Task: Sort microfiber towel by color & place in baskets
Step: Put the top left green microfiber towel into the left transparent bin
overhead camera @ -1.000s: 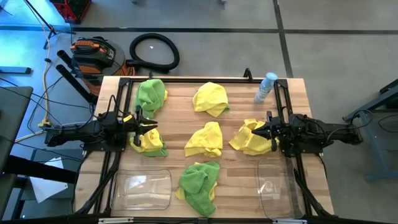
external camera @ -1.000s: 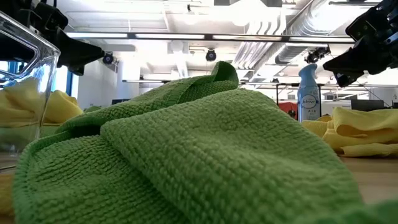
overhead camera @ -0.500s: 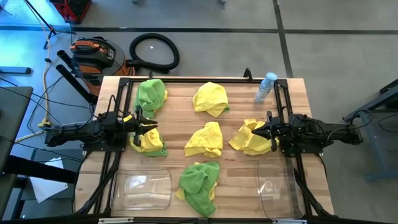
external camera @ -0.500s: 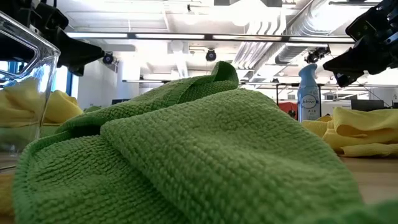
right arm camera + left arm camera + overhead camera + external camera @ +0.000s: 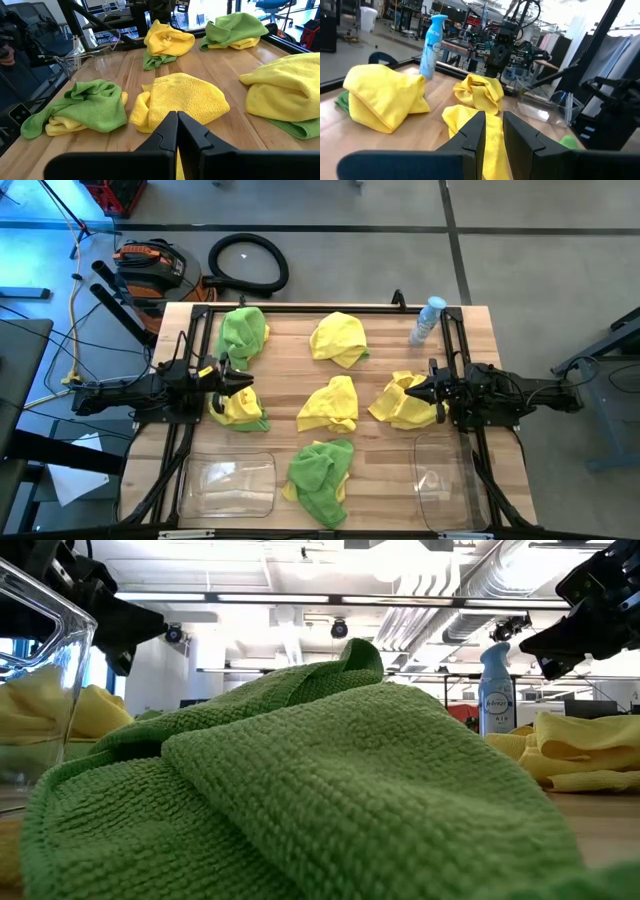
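The table (image 5: 380, 370) carries six towel heaps: green (image 5: 243, 332) and yellow (image 5: 338, 338) at the far edge, yellow (image 5: 330, 404) mid-table, green (image 5: 322, 477) between the two clear baskets (image 5: 228, 485) at the near edge. The left gripper (image 5: 240, 382) hangs over a yellow-green heap (image 5: 238, 410), fingers slightly parted, empty. The right gripper (image 5: 412, 391), fingers pressed together and empty, hangs over a yellow heap (image 5: 400, 402).

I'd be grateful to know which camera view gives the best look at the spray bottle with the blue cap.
The left wrist view: the spray bottle stands upright, whole and unobstructed behind a yellow towel. The low view shows it small and distant; the high view shows it only from above. The right wrist view does not show it.
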Tool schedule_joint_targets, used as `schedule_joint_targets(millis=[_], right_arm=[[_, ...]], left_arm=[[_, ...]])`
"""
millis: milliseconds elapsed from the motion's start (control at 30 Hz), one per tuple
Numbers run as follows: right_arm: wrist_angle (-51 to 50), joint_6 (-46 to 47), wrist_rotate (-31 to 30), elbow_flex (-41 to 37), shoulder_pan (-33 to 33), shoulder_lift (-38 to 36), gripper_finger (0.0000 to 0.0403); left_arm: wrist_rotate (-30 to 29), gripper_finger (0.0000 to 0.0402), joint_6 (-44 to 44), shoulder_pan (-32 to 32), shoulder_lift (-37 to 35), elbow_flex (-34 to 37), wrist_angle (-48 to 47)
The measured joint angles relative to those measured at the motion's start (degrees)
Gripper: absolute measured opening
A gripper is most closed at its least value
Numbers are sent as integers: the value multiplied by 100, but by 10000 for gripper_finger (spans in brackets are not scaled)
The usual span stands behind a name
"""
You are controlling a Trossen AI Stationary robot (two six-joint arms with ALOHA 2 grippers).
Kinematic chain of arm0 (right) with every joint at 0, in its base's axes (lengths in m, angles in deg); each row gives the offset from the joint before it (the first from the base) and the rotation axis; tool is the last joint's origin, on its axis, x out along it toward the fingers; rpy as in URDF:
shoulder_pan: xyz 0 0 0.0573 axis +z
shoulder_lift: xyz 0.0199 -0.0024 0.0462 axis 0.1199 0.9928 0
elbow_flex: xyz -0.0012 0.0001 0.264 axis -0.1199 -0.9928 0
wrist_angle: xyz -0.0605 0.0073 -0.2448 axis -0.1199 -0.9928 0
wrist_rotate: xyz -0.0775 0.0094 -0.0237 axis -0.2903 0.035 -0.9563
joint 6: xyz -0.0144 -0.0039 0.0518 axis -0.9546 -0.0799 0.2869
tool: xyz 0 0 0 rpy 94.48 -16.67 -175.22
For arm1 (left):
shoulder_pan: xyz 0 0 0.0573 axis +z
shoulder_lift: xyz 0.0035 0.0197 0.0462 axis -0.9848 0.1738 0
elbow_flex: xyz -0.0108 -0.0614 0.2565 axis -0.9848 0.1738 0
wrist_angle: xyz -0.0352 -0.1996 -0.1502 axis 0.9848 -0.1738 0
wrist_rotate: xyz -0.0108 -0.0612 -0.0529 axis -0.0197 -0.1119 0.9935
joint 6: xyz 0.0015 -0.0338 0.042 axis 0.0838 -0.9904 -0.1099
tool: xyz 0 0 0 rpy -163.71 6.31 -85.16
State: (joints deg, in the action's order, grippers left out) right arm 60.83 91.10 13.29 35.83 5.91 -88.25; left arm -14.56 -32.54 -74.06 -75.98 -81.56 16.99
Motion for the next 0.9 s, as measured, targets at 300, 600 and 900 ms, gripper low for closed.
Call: schedule_joint_targets(millis=[300,600,900], right_arm=[[0,-2,1,0,0,-1,0],[0,0,0,0,0,0,0],[1,-2,2,0,0,0,0]], left_arm=[[-99,53,-250,2,0,0,299],[-634,54,171,2,0,-66,1083],[-992,70,821,2,476,-573,870]])
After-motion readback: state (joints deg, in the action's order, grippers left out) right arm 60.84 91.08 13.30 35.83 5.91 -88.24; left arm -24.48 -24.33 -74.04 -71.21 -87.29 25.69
